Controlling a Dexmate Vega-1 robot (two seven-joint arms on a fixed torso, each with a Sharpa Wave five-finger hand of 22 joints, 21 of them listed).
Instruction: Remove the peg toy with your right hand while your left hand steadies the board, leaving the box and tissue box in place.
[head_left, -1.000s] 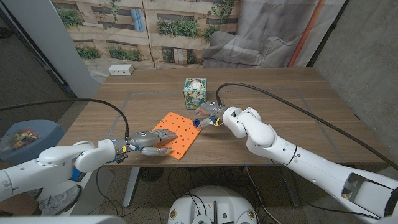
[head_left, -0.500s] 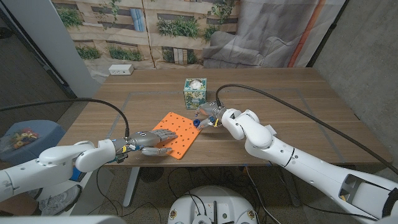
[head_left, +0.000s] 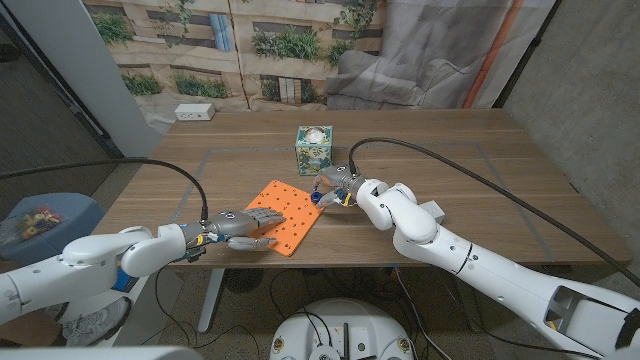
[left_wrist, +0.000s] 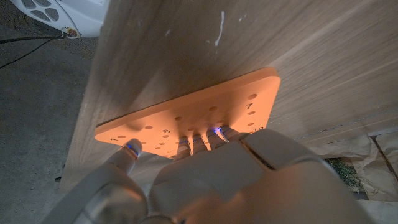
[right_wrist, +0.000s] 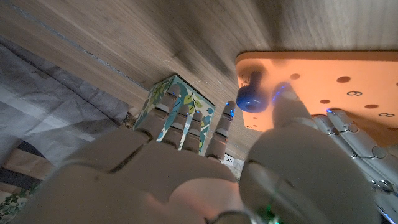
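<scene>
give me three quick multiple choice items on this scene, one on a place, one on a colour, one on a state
1. Where is the peg?
A. at a corner of the board
B. on the tissue box
C. on the bare table

2. What colour is the board?
A. green
B. orange
C. white

3. What is the left hand doing?
A. lifting the board
B. hanging in the air
C. resting on the board

Key: 1 A, the blue peg stands in a corner hole by the right hand; 2 B, orange in each view; 3 C, its fingers lie on the board's near end.
</scene>
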